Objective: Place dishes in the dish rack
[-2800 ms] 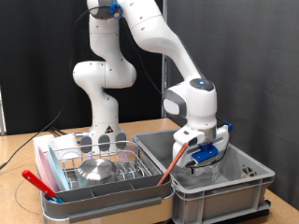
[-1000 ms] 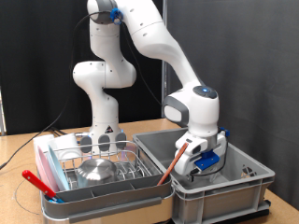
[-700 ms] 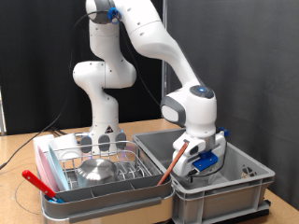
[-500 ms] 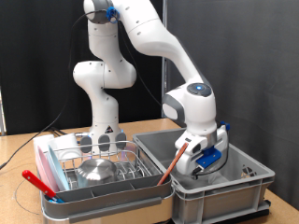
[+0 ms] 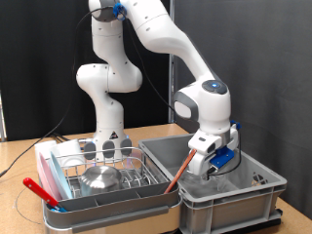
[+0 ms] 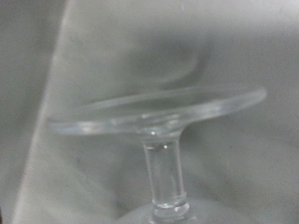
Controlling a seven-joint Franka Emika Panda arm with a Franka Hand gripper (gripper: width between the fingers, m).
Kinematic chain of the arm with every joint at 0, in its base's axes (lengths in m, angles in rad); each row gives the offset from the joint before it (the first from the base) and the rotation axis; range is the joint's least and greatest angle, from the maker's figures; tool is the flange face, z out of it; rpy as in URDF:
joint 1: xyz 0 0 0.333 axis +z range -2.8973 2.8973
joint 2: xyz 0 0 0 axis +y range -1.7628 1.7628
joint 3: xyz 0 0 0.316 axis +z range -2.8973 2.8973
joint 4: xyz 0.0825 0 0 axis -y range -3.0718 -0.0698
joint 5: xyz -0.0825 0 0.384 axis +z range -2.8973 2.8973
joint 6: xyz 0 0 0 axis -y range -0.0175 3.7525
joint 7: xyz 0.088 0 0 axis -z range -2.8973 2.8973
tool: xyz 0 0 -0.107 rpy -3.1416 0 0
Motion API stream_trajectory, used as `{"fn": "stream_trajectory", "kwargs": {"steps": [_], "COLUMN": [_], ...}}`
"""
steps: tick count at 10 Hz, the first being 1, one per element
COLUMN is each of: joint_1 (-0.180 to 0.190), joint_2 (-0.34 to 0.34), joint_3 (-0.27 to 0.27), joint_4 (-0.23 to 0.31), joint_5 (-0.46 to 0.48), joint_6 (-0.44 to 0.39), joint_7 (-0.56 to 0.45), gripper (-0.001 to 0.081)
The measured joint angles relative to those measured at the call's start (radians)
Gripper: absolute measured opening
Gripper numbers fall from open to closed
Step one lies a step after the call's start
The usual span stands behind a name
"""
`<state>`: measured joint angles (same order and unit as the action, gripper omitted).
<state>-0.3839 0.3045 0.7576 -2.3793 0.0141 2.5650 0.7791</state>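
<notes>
My gripper is hanging over the grey bin. I cannot tell its finger state. A stemmed glass is filling the wrist view.

One robot arm with one gripper, one grey bin, one dish rack holding one steel bowl, one red utensil, one orange-brown stick and one stemmed clear glass are visible.
</notes>
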Motion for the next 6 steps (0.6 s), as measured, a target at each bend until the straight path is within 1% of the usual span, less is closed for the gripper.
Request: {"fn": "stream_trajectory", "kwargs": {"steps": [3, 4, 6], "joint_1": [0.029, 0.049, 0.098], "joint_2": [0.001, 0.007, 0.03], "joint_3": [-0.021, -0.044, -0.109], "joint_4": [-0.025, -0.034, -0.048], "joint_5": [-0.081, -0.126, -0.222], "joint_6": [0.01, 0.032, 0.089], "joint_7": [0.057, 0.095, 0.176], "gripper": [0.0805, 0.0805, 0.0805]}}
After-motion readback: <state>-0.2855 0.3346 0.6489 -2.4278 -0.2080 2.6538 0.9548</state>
